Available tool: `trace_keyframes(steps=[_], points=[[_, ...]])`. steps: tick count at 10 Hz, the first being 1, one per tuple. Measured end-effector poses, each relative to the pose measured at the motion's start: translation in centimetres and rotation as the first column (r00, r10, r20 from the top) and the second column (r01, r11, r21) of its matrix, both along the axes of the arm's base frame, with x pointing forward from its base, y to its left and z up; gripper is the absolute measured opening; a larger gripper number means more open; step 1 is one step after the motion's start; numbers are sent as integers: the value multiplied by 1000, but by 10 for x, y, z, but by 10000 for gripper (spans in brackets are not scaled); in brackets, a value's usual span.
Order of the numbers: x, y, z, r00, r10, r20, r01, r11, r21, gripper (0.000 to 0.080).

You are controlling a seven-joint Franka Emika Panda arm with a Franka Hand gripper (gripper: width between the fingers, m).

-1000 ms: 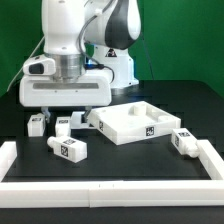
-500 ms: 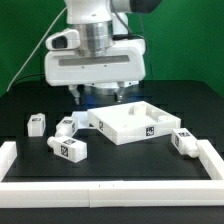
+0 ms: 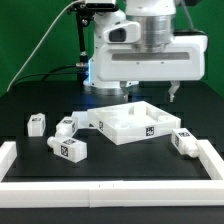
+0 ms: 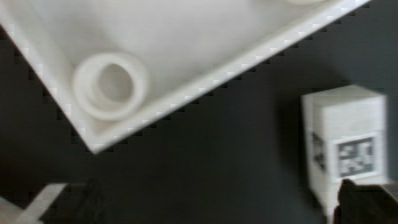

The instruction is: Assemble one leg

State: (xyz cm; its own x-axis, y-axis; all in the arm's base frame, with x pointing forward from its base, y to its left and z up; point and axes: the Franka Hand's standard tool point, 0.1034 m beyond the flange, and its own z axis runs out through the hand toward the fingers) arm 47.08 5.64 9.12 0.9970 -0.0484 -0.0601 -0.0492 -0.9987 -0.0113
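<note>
Several small white tagged legs lie on the black table: one [image 3: 183, 141] to the exterior view's right of the panel, and three [image 3: 37, 124] [image 3: 65, 127] [image 3: 68, 150] at its left. The large white rimmed panel [image 3: 135, 122] sits mid-table. My gripper [image 3: 150, 93] hangs open and empty above the panel's right part, holding nothing. In the wrist view my gripper [image 4: 210, 205] shows two dark fingertips [image 4: 365, 200] wide apart over bare table. One tip is next to a leg [image 4: 347, 130]. The panel's corner [image 4: 196, 50] with a round hole is beside it.
A low white border [image 3: 110, 188] runs along the table's front and up both sides. The arm's white base [image 3: 105, 70] stands behind the panel. A green wall is at the back.
The arm has swung from above the left-hand legs to the exterior view's right, over the panel, and is a little higher. The left-hand leg nearest the panel at the back has turned; the other parts on the table have not moved.
</note>
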Motion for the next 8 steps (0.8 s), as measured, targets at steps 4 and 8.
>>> trace_keyframes(steps=[4, 8], points=[[-2, 1, -1, 1000, 5, -2, -5, 1000, -1, 649], [9, 52, -27, 991, 107, 80, -107, 994, -2, 649]])
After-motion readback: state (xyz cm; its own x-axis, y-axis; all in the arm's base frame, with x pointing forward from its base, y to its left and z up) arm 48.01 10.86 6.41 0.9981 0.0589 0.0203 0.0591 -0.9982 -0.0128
